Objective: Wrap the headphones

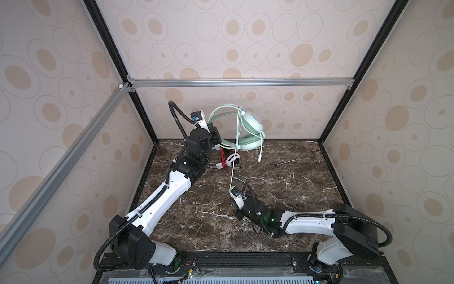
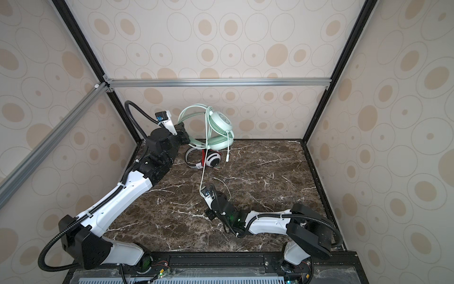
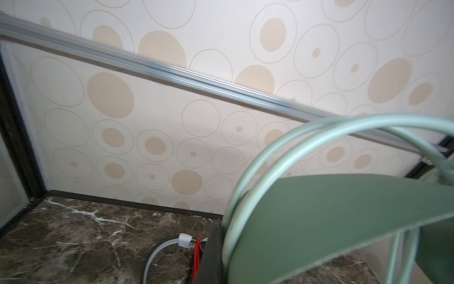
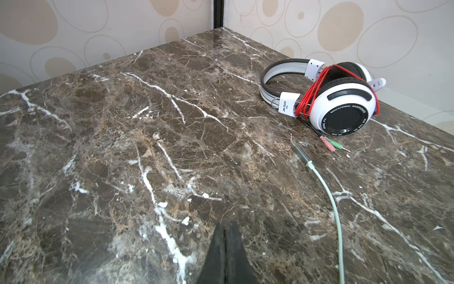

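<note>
Headphones: two sets. The white set (image 1: 233, 159) lies on the table (image 1: 282, 196) with its red cord (image 4: 317, 93) wound about it. The mint set (image 1: 250, 127) is held up just behind and above the white set.
Left gripper (image 1: 217, 141): closed on the mint set's band, just left of the white set.
Right gripper (image 4: 224, 228): jaws are seen together, in front of the white set. The cord (image 1: 231, 178) is judged to be pinched there, though the pinch itself is hidden.
Cord: draped over the mint band, then drawn straight past the white set to the right gripper, so its long axis runs back to front.
Plug (image 4: 300, 153): loose on the table, between the right gripper and the white set.
Step judged: winding of the mint cord, begun but not finished.
Key relation: from the right gripper, the mint set lies beyond the white set. The right arm is nearer the free cord, so the next loop would be carried round the band by it.
</note>
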`<state>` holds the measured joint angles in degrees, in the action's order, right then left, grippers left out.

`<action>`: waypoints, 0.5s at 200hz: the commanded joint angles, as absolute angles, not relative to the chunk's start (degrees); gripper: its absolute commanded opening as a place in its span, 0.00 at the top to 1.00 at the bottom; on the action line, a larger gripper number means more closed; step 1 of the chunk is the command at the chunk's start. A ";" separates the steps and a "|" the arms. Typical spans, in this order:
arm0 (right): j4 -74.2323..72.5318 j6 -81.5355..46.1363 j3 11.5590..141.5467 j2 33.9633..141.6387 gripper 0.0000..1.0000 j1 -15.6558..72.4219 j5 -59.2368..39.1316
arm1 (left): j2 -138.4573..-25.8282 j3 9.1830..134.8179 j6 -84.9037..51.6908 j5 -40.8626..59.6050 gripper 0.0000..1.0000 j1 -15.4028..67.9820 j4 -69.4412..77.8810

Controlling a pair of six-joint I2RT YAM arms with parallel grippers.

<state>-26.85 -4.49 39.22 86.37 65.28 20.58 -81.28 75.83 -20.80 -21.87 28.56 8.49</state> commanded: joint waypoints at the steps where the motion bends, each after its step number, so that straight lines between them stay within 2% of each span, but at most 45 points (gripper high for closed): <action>1: -20.82 -2.39 40.67 85.61 1.00 69.13 23.67 | -82.45 73.72 -17.11 -29.12 1.00 27.50 20.69; 54: -12.50 -1.56 42.39 81.65 1.00 75.64 27.02 | -84.56 67.68 -11.29 -33.29 1.00 27.61 24.03; 100: -3.08 1.35 44.11 73.81 1.00 76.29 30.12 | -83.46 62.52 -3.64 -36.79 1.00 28.68 26.05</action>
